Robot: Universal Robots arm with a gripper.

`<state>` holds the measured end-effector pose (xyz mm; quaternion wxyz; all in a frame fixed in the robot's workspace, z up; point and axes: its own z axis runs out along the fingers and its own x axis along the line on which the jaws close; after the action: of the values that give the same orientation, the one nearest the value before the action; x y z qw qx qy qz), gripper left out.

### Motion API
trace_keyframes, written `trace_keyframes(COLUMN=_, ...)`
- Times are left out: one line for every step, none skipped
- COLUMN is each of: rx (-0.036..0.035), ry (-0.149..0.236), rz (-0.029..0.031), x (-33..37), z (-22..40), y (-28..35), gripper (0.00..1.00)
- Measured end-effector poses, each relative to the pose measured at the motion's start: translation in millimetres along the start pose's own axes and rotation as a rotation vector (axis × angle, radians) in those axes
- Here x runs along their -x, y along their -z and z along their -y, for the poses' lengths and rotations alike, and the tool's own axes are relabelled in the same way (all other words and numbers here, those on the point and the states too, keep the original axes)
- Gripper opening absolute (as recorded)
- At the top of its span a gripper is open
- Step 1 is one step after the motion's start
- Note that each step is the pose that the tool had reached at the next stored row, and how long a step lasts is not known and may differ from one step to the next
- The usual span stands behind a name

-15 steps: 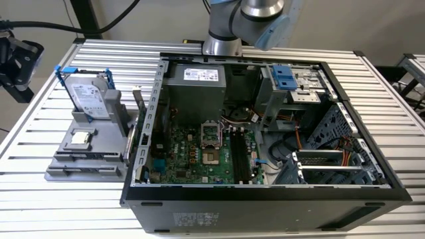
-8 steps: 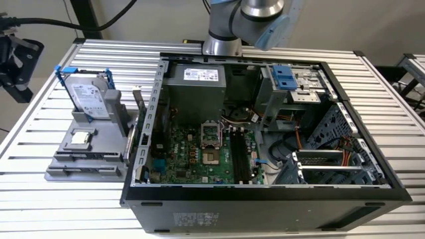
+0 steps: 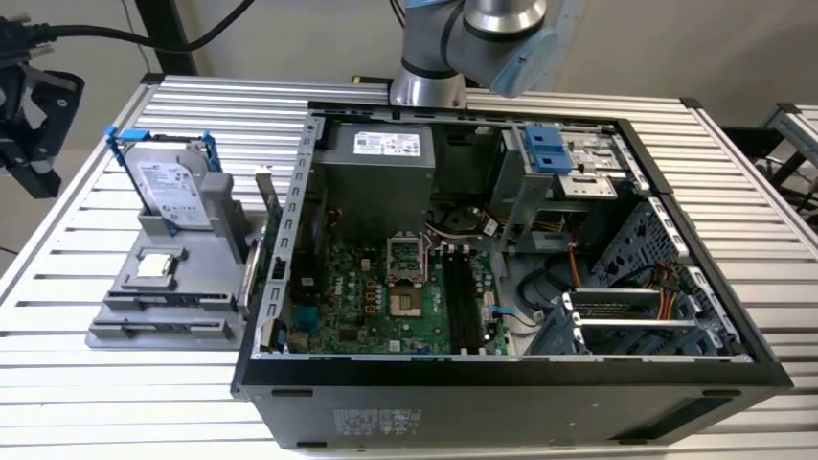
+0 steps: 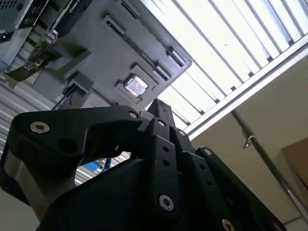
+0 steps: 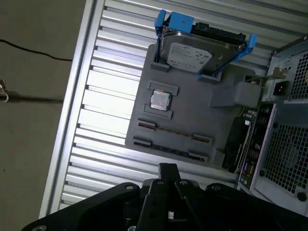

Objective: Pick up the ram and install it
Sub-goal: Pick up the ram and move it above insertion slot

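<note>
End effector (image 5: 166, 167) apart from ram (image 5: 171, 131)

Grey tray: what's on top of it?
A silver hard drive in a blue frame and a small square silver chip. The grey plastic tray beneath the drive is visible.

The arm (image 3: 473, 38) runs off the exterior view's top edge. The ram (image 3: 266, 199) stands edge-on at the front of the grey holder (image 3: 160, 297), its chips too small to tell.
</note>
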<state>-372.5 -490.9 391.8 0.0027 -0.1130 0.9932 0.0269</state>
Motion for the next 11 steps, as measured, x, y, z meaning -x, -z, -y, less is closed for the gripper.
trace_keyframes(rx=0.0001, ry=0.002, rz=-0.0001, x=0.0, z=0.0, y=0.0, gripper=0.0)
trace_keyframes(rx=0.0001, ry=0.002, rz=-0.0001, x=0.0, z=0.0, y=0.0, gripper=0.0)
trace_keyframes(rx=0.0001, ry=0.003, rz=-0.0002, x=0.0, z=0.0, y=0.0, gripper=0.0)
trace_keyframes(rx=0.0, ry=0.003, rz=-0.0002, x=0.0, z=0.0, y=0.0, gripper=0.0)
trace_keyframes(rx=0.0, ry=0.004, rz=-0.0003, x=0.0, z=0.0, y=0.0, gripper=0.0)
trace_keyframes(rx=0.0001, ry=0.01, rz=-0.0006, x=0.0, z=0.0, y=0.0, gripper=0.0)
trace_keyframes(rx=0.0003, ry=0.021, rz=-0.0012, x=0.0, z=0.0, y=0.0, gripper=0.0)
trace_keyframes(rx=0.0004, ry=0.036, rz=-0.0019, x=0.0, z=0.0, y=0.0, gripper=0.0)
trace_keyframes(rx=0.0006, ry=0.052, rz=-0.0028, x=0.0, z=0.0, y=0.0, gripper=0.0)
trace_keyframes(rx=0.0008, ry=0.07, rz=-0.0037, x=0.0, z=0.0, y=0.0, gripper=0.0)
trace_keyframes(rx=0.001, ry=0.089, rz=-0.0047, x=0.0, z=0.0, y=0.0, gripper=0.0)
